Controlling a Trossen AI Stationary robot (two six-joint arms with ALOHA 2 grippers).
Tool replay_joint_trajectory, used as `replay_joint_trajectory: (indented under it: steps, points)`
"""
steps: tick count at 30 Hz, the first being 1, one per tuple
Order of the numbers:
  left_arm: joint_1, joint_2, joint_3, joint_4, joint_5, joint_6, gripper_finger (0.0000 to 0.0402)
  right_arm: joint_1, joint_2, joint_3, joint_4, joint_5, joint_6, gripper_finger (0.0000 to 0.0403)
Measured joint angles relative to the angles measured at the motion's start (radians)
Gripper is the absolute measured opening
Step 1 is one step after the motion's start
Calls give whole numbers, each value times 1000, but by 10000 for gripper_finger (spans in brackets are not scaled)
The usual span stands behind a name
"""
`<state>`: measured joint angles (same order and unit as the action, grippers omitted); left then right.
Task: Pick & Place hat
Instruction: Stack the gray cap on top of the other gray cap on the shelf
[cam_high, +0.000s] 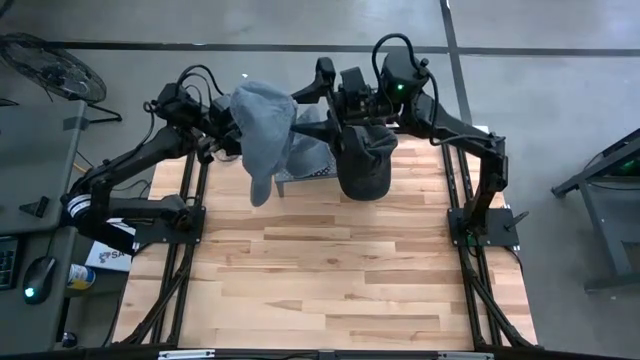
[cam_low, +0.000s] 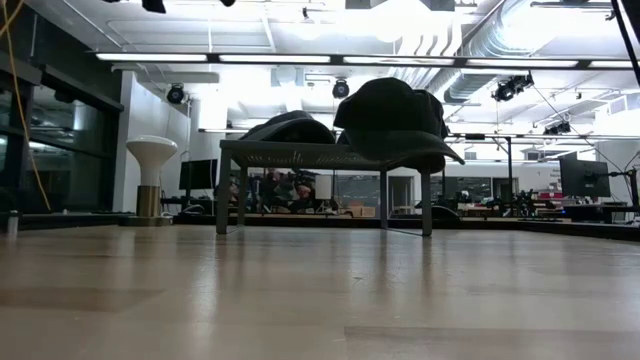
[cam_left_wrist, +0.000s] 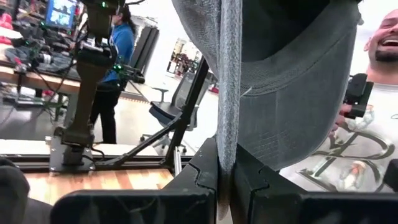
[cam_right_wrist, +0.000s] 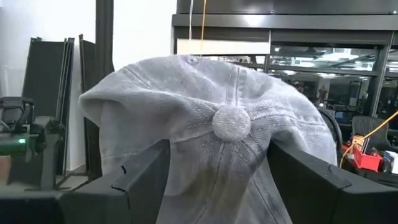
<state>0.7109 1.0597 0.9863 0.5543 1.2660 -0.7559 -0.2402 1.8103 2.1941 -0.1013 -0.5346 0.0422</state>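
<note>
My left gripper (cam_high: 228, 135) is shut on a grey cap (cam_high: 262, 130) and holds it high over the table's far left. My right gripper (cam_high: 318, 112) faces it from the right, open. In the right wrist view its two fingers stand on either side of the cap's crown, around the top button (cam_right_wrist: 231, 121). A black cap (cam_high: 365, 165) sits on a low rack (cam_low: 300, 155) at the far middle, its brim past the rack's edge. The low view shows the black cap (cam_low: 395, 120) beside another dark hat (cam_low: 290, 128) on the rack. My left gripper pinches a fold at the grey cap's rim (cam_left_wrist: 227, 165) between its two shut fingers, coming about level from the table's left. The cap is lifted clear of the table and rack, and its crown (cam_high: 265, 110) bulges toward the right arm. My right gripper: I cannot tell whether its open fingers (cam_right_wrist: 140, 177) touch the crown.
The rack takes up the table's far middle, and bare wooden boards (cam_high: 330, 280) spread over the near half. Beyond the table stand a person in blue (cam_left_wrist: 118, 56) and a person in a white shirt (cam_left_wrist: 367, 137). A fan (cam_high: 50, 65) stands off the far left corner.
</note>
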Motion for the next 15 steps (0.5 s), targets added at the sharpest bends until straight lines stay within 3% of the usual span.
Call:
replay_joint_trajectory:
  steps: [7,15]
  points:
    - [-6,5,0,-1,-11,0,5,5,4,0,-6,0,-20,244]
    - [-5,5,0,-3,-14,-8,5,5,3,0,1,-26,-21,154]
